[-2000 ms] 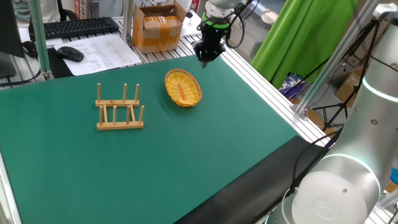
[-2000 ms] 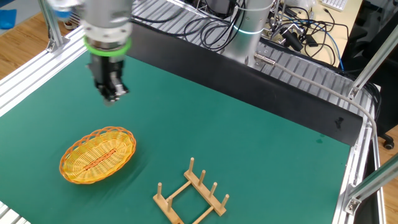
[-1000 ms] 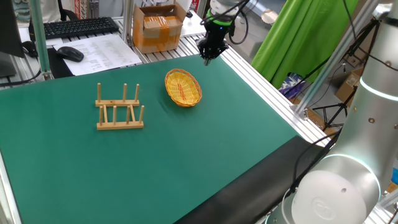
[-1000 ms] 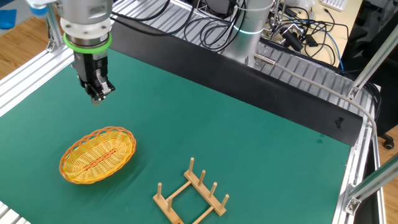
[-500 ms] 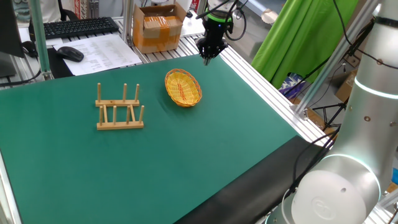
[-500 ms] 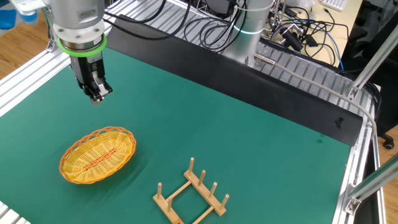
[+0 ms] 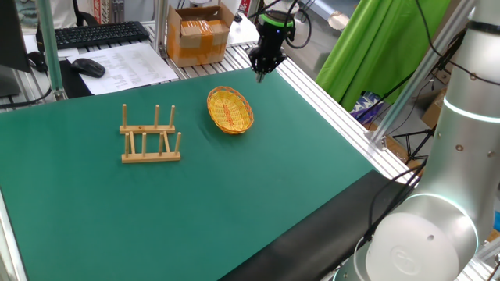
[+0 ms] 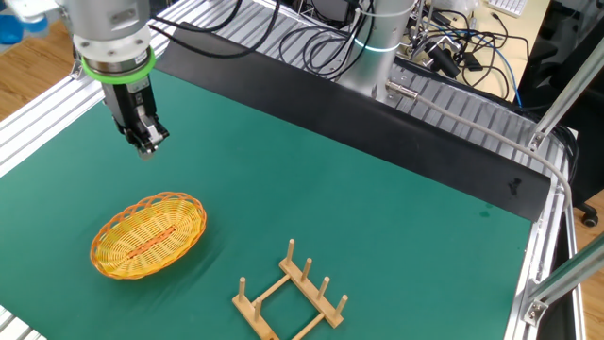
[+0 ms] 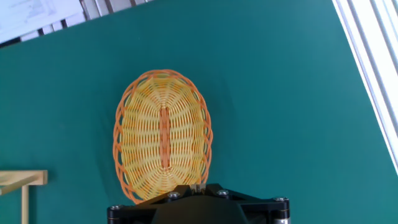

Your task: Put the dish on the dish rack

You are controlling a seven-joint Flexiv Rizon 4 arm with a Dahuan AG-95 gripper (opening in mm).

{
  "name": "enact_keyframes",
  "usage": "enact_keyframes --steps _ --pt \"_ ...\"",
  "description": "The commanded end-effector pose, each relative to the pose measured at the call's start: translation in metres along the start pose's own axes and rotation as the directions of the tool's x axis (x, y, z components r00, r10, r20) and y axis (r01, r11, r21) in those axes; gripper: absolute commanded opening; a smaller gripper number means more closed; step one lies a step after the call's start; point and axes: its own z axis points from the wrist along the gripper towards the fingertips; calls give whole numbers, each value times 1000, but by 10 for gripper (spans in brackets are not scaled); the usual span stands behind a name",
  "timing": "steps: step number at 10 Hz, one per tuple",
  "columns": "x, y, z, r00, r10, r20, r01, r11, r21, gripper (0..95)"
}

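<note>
Since two seconds ago the gripper (image 8: 144,146) has barely moved, still above the mat beside the dish (image 8: 148,234), jaws closed and empty. Dish lies flat on the mat, apart from the rack (image 8: 291,296). No grasp yet.

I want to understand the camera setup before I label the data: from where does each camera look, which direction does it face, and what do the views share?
One fixed view: past a silver arm segment, over the green mat toward a desk; black gripper, jaws shut, hangs above the mat's far edge.
The other fixed view: opposite side, facing the arm's base and cables; gripper upper left.
Hand view: on the hand, looking down; gripper body at the bottom.
All share the yellow-orange woven oval dish and light-wood peg rack.
</note>
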Motion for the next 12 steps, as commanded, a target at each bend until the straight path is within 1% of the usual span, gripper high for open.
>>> enact_keyframes --steps 1,5,6,8,9,11,12 --pt "-1 1 0 999 -7 -41 7 1000 4 0" --pt "1 -3 -4 999 -21 -34 21 1000 5 0" --pt "0 -3 -4 999 -32 -33 32 999 6 0" --pt "-3 -5 2 999 -39 -32 39 999 8 0" --pt "-5 -10 5 998 -48 -32 48 999 5 190" --pt "-9 -11 11 999 -45 -28 45 999 3 190" --pt "-11 -12 14 999 -40 -17 40 999 8 380"
